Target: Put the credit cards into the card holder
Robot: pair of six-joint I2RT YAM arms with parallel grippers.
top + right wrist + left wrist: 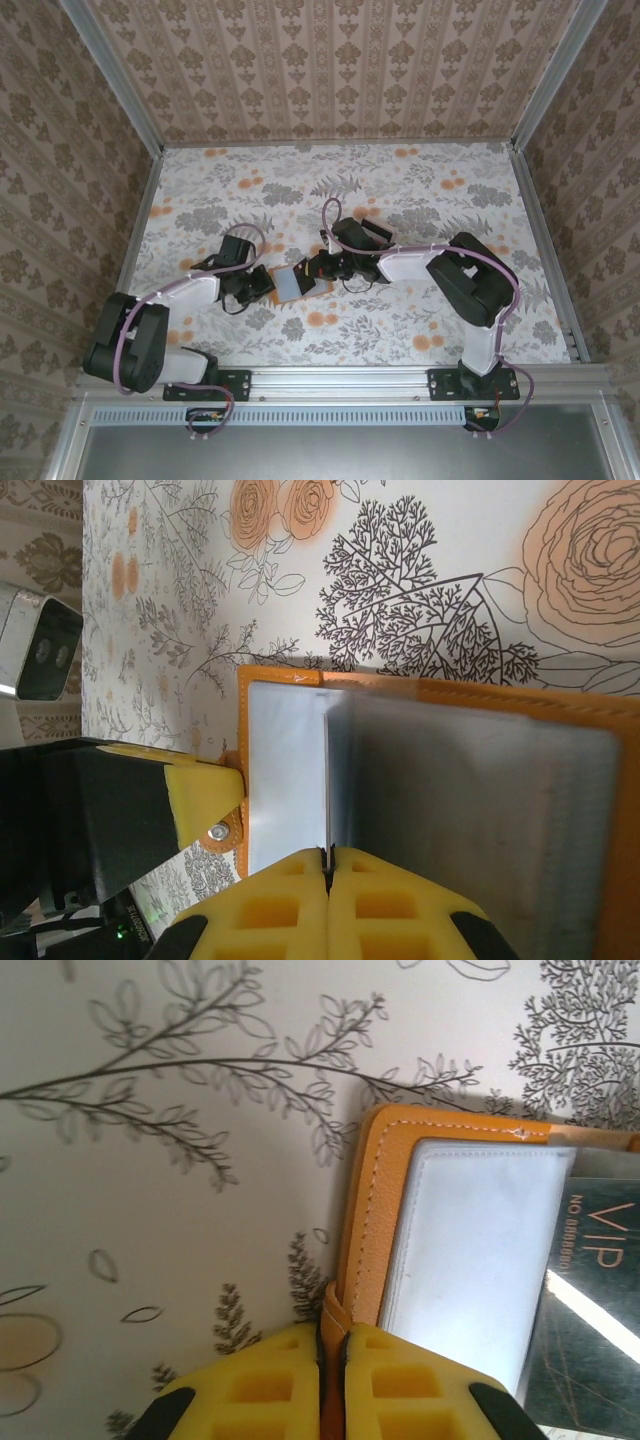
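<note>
Closest in, the right pincer point(328, 858) has its yellow foam pads pressed together on the near edge of a thin card point(470, 820). From that wrist the card reads as a thin edge-on line stretching away from the pads. From the left wrist it is the dark card point(590, 1310) with pale "VIP" lettering and a glossy face.

The left pincer point(333, 1345) is likewise clamped shut, pinching the orange tab point(333, 1310) that sticks out from the card holder's near edge.

Just beyond both pincers the card holder point(365, 1220) lies open and flat on the worktop point(150, 1210). Its stitched orange leather-like rim frames a smooth, pale clear pocket point(470, 1260).

The held card hangs over the half of the holder further from the left pincer, and its long axis runs roughly across the holder's. The right arm is the nearer one for the insertion, and the left looks placed to steady the case. I judge the coming move depends on lining the card's leading edge up with the pocket's slit. Where that slit opens cannot be told from these views.

Further out there is matte, floral-printed worktop, with a black-and-white box-like object behind the right pincer.
</note>
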